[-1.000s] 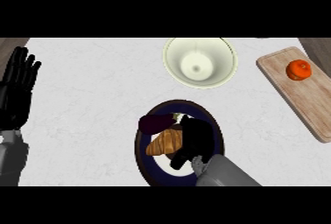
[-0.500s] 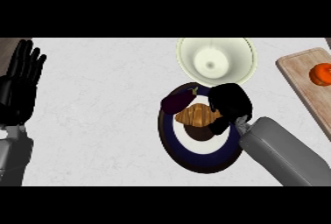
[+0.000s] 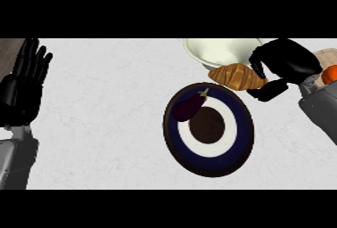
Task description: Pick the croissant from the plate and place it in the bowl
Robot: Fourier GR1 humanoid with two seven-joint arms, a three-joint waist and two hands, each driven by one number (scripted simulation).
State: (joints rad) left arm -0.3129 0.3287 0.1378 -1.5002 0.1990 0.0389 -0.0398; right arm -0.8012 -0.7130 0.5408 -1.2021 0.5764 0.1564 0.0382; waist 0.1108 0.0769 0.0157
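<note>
Croissant [image 3: 237, 77] is off the plate [image 3: 242, 133], pinched between the curled fingers and thumb of the right hand [image 3: 284, 62] at upper right, overlapping the bowl [image 3: 214, 51] rim, presumably positioned for release inside. An eggplant [image 3: 188, 107] lies on the plate. Left hand [image 3: 23, 87] rests open at left edge. No legible markings.

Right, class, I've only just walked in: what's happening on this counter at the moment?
The robot's right hand is curled round a croissant and holds it off the plate, right by the near rim of the pale bowl. It isn't in the bowl yet. An eggplant lies on the plate's upper left part. The left hand rests open at the view's left edge, fingers up.
</note>
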